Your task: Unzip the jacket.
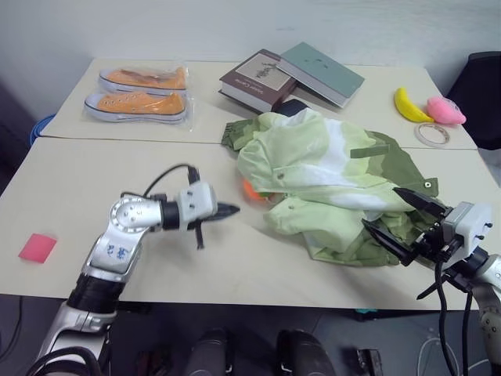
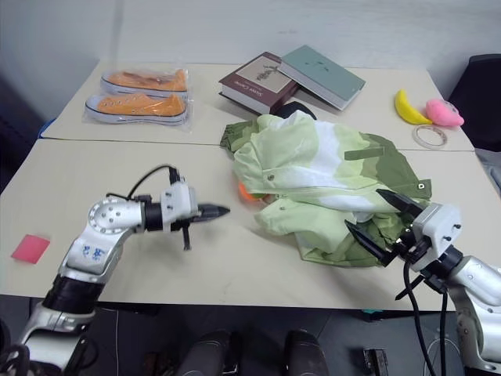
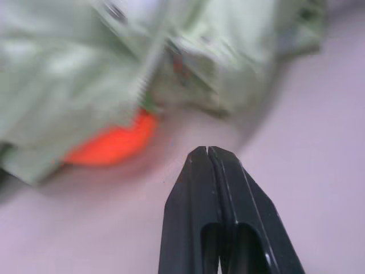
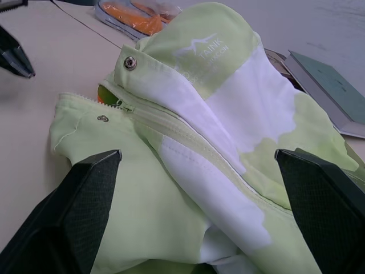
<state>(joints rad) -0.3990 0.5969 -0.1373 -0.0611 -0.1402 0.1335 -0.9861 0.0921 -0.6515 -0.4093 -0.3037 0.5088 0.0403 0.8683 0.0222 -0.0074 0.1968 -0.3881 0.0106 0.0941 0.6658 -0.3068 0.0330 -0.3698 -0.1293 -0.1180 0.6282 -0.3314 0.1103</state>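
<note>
Your jacket [image 1: 329,180] lies crumpled on the worktop [image 1: 78,188], right of centre, lime and white panels up, olive fabric at its far and right edges. The right wrist view gives you what the head views cannot: a zipper line running down from the collar, with a snap button [image 4: 130,63] above it. The left wrist view shows something orange [image 3: 111,142] tucked under the jacket's edge. Your left claw [image 1: 227,210] is closed on nothing, pointing at the jacket from its left and apart from it. Your right claw [image 1: 407,227] is spread wide at the near right corner, the fabric between its fingers but not gripped. Behind the jacket lie two books [image 1: 290,77]; far left, bagged orange shoes [image 1: 141,94].
</note>
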